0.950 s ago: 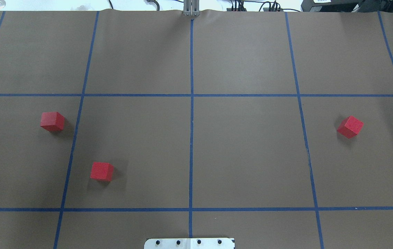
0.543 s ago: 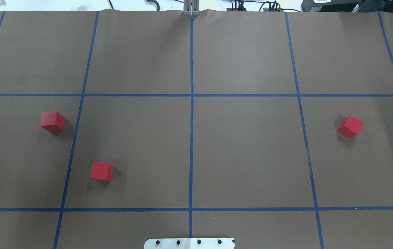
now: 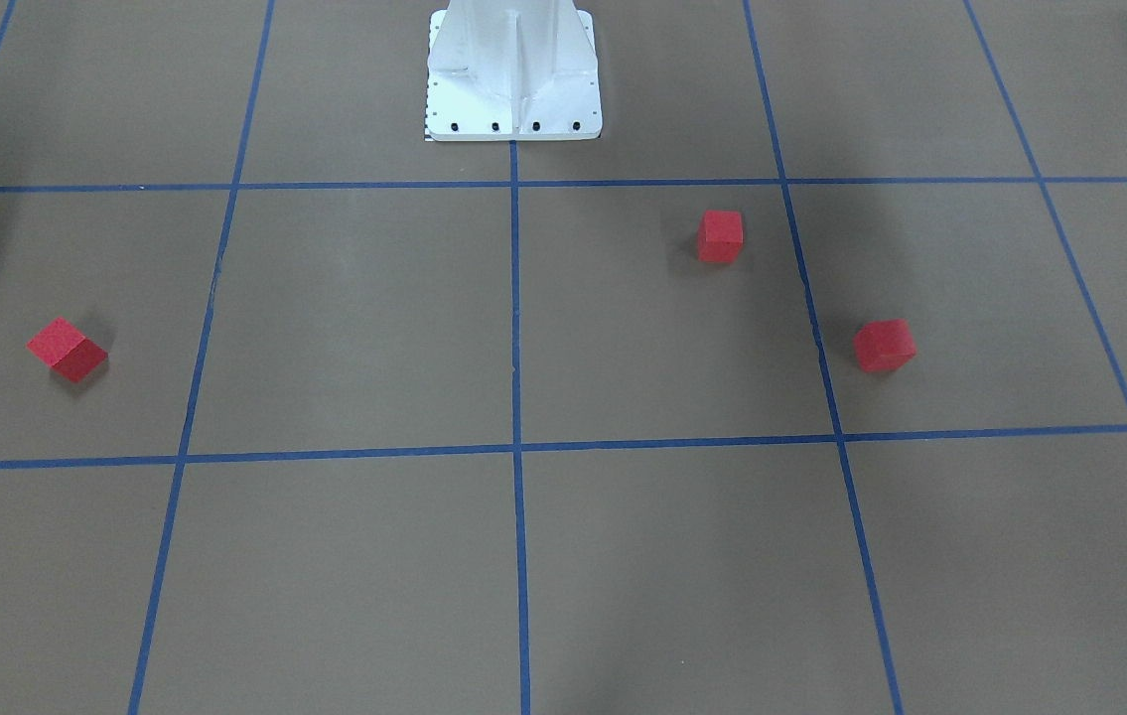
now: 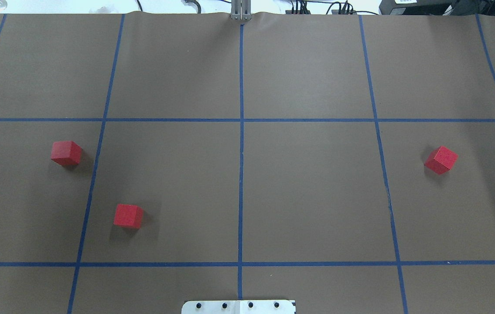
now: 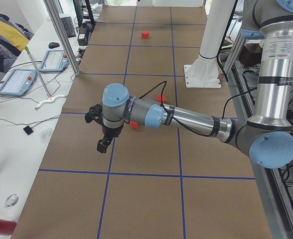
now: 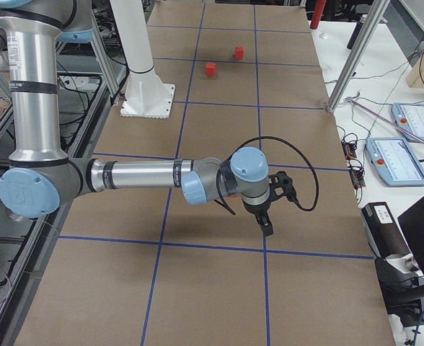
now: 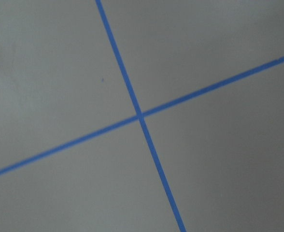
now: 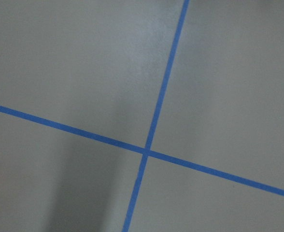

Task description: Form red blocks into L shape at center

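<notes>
Three red blocks lie apart on the brown floor. In the overhead view two are on the left, one outside the left tape line and one just inside it. The third is far right. The center tape line has no block on it. The left gripper shows only in the exterior left view, above the floor at the table's left end. The right gripper shows only in the exterior right view, at the right end. I cannot tell whether either is open or shut. Both wrist views show tape crossings, and the right one also the edge of a red block.
The white robot base stands at the near edge on the middle line. Aluminium frame posts stand along the table's far edge. A desk beyond it holds teach pendants and cables.
</notes>
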You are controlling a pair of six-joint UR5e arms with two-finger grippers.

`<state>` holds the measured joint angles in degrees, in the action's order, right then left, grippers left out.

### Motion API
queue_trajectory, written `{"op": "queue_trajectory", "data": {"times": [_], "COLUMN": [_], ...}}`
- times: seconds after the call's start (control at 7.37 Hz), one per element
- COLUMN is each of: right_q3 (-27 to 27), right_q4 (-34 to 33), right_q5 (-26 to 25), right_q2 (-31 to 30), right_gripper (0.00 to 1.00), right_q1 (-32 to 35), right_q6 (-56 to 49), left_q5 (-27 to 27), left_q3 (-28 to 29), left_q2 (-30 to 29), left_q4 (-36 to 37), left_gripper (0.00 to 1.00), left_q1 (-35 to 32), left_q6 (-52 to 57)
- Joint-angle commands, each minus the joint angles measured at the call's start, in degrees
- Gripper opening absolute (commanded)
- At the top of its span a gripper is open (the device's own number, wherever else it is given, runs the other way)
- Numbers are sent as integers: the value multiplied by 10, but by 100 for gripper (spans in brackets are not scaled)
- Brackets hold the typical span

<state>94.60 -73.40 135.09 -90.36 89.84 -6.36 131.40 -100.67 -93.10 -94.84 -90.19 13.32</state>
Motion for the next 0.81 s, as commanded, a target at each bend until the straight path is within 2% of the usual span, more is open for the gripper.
{"op": "queue_trajectory", "data": {"times": [0.0,0.14,0.27,0.41,0.68], "right_q3": [-26,-30,-28,-32,-27], "right_q4": [114,161,164,178,180], "right_q5": [-2,15,18,18,6], "right_q2": [-3,-11,-1,17,-4], "right_gripper": [100,100,99,99,99], "right_q1": [-53,-75,-122,-162,-212], "right_q6": [-3,19,69,66,71], "left_q5": [2,1,1,1,1], "left_q3": [8,12,12,14,18], "left_q2": [-9,-9,-9,-8,-8], "left_q4": [-7,-8,-9,-13,-15], "left_gripper": [100,100,100,100,100], "left_q1": [0,0,0,0,0], "left_q6": [-2,-2,-3,-3,-3]}}
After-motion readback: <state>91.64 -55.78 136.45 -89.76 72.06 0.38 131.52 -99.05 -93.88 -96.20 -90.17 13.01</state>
